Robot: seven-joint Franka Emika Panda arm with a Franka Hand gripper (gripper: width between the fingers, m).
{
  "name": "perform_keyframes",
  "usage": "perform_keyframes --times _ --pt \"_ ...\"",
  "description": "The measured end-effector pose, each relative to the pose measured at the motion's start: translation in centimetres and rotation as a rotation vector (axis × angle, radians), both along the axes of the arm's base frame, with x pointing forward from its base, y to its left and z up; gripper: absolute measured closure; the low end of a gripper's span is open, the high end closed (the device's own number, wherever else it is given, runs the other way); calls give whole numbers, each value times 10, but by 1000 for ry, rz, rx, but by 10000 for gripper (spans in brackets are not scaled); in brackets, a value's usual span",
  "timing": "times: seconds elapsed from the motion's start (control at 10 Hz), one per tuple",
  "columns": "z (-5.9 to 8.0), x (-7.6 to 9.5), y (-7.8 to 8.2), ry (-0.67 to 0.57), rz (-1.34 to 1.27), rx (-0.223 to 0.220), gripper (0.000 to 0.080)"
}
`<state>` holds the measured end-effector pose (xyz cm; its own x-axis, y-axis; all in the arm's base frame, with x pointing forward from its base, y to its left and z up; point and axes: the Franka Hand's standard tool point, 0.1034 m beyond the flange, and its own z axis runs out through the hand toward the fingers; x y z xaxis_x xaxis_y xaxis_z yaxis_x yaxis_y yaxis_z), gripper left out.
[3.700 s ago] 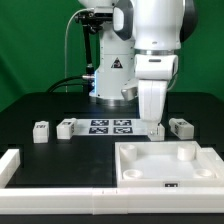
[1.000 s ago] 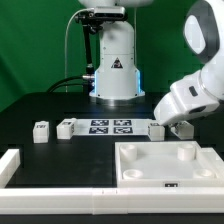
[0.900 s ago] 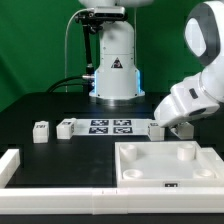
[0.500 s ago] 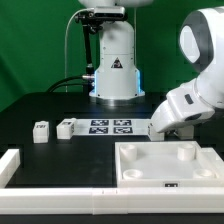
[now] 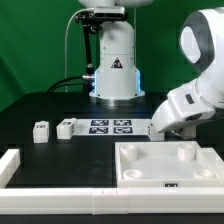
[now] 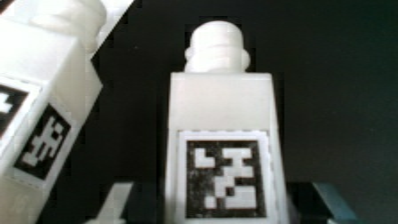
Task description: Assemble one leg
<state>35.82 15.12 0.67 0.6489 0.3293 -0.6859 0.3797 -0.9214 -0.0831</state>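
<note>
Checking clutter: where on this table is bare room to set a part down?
Bare black table lies in front of the two free legs and the marker board, bordered by the tabletop and white rail. Crowded: the exterior view's right, where the gripper straddles a leg.

marker board (image 5: pixel 110 126): flat on black table (image 5: pixel 40 105) | tabletop (image 5: pixel 140 172): exterior view's right, recesses up | green backdrop (image 5: pixel 30 40): behind
</note>
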Motion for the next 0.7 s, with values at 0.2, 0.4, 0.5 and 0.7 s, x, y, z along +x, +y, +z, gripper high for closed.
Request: perform_keyframes --times 0.2,0.4,0.5,0.7 --pt "0 0 0 0 1 1 510" --pt "0 0 0 0 1 1 510" --pt "0 0 0 0 1 1 510" --pt "0 0 0 0 0 0 509"
